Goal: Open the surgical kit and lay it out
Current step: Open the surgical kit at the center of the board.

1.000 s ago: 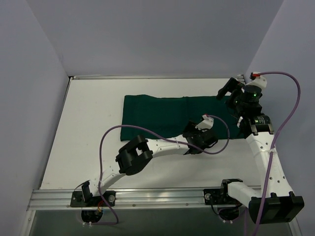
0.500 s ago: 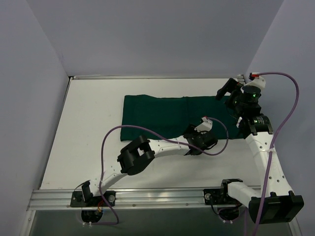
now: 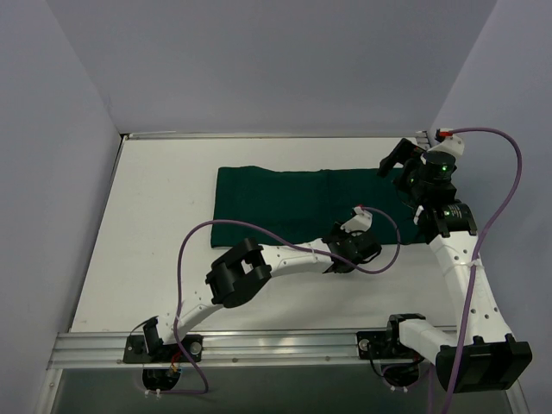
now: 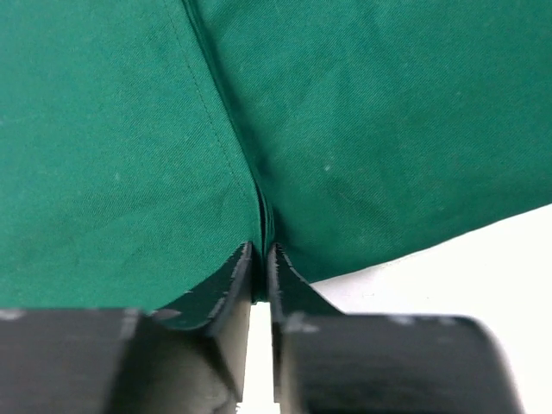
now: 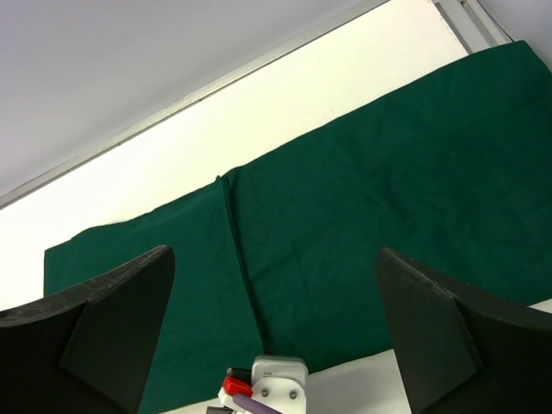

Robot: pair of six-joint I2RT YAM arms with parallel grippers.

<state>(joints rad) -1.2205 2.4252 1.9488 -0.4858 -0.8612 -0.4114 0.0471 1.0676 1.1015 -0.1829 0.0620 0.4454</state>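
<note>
Lying folded flat on the far half of the counter (image 3: 155,224): one dark green cloth wrap (image 3: 285,198). It is a long rectangle with its long sides parallel to the far edge (all flaps down, nothing beneath them visible). Its right end lies close to the far right corner, and its left end stops well short of the left edge. One seam (image 5: 235,250) crosses the wrap from far side to near side, where two flaps meet.

Left claw (image 3: 343,252): at the wrap's near edge, right of its middle. The wrist view shows this claw (image 4: 260,259) clenched on the hem of the wrap (image 4: 371,129) where the seam reaches the edge. Its fingers are nearly touching, with bare counter (image 4: 492,267) just beside them.

Right claw (image 3: 404,159): above the wrap's far right corner, apart from the cloth. The wrist view shows this claw (image 5: 274,259) released, fingers (image 5: 103,319) spread wide, the wrap (image 5: 371,181) below.
</note>
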